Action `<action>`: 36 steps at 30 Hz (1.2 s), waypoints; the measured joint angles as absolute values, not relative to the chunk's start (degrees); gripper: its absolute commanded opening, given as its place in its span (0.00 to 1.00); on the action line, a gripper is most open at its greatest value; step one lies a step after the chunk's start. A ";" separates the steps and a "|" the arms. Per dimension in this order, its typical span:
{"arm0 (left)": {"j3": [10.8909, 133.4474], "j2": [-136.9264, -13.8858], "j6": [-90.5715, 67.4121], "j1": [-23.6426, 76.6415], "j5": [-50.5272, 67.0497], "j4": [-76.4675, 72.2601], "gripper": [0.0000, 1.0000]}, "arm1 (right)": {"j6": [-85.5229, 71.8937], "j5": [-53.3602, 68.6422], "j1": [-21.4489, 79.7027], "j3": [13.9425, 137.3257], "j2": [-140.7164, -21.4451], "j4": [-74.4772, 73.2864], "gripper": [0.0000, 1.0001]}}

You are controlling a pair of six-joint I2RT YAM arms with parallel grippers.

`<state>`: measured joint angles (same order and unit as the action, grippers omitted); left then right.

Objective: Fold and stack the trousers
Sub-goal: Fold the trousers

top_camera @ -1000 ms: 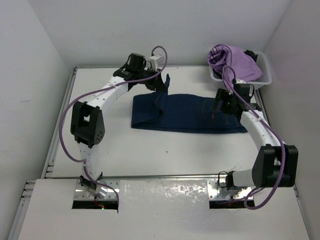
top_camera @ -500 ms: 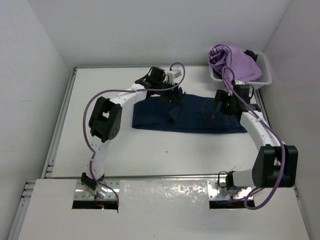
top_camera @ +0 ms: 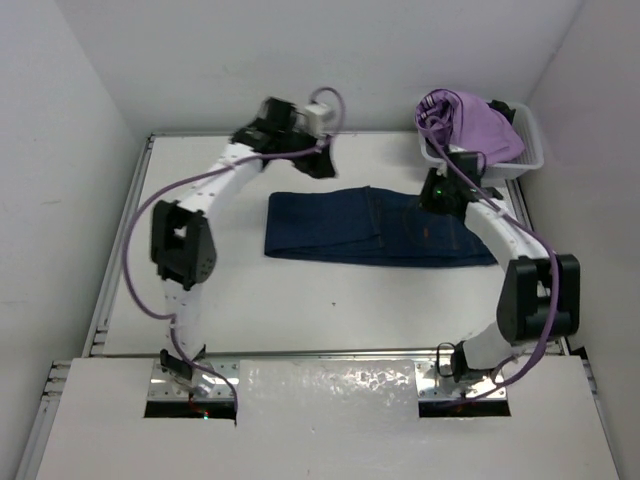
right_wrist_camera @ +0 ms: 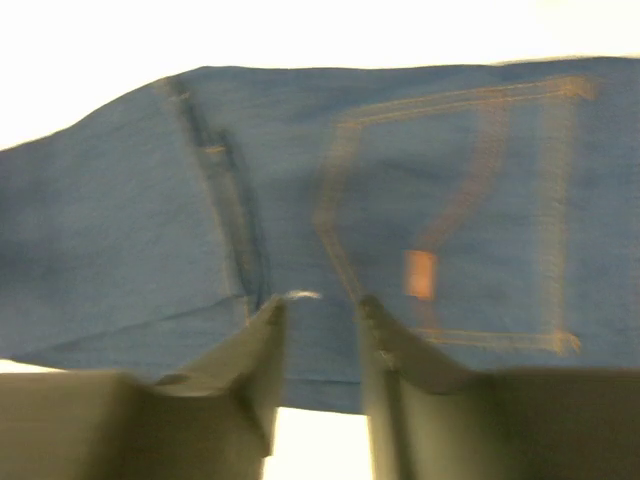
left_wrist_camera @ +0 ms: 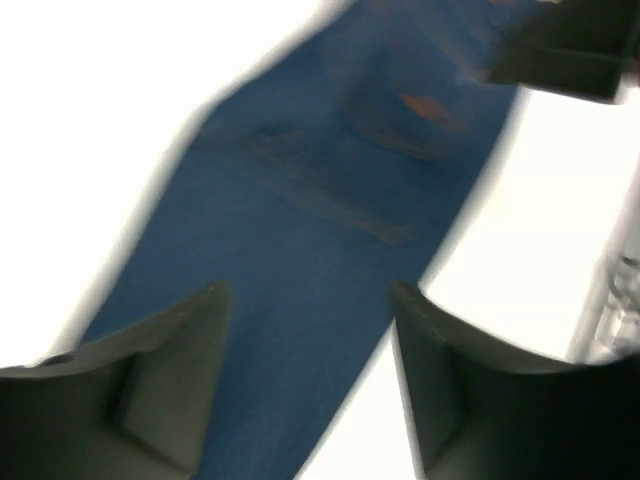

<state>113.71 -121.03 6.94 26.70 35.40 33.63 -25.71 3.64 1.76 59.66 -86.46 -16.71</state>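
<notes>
The trousers (top_camera: 370, 225), dark navy denim, lie folded in a long flat band across the middle of the table. My left gripper (top_camera: 322, 160) hangs above the table behind their left half. In the left wrist view that gripper (left_wrist_camera: 308, 300) is open and empty, the trousers (left_wrist_camera: 300, 200) below it. My right gripper (top_camera: 438, 192) is at the back edge of the waist end. In the blurred right wrist view this gripper (right_wrist_camera: 320, 305) has its jaws only a narrow gap apart over the trousers (right_wrist_camera: 120, 230), beside an orange-stitched pocket (right_wrist_camera: 460, 210). Whether they pinch cloth does not show.
A white basket (top_camera: 530, 150) at the back right corner holds a lilac garment (top_camera: 470, 125), just behind my right arm. White walls close in the table on the left, back and right. Purple cables loop from both arms.
My left gripper has opened, dropped the trouser leg and swung back to the left; the fold now lies flat. My right gripper moved toward the back and its jaws narrowed.
</notes>
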 measured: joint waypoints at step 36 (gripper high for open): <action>76.77 -113.71 5.56 7.55 23.20 29.17 0.66 | -32.62 11.22 14.41 71.94 -115.20 -16.60 0.05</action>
<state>76.77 -113.71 5.56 7.55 23.20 29.17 -32.62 11.22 14.41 71.94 -115.20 -16.60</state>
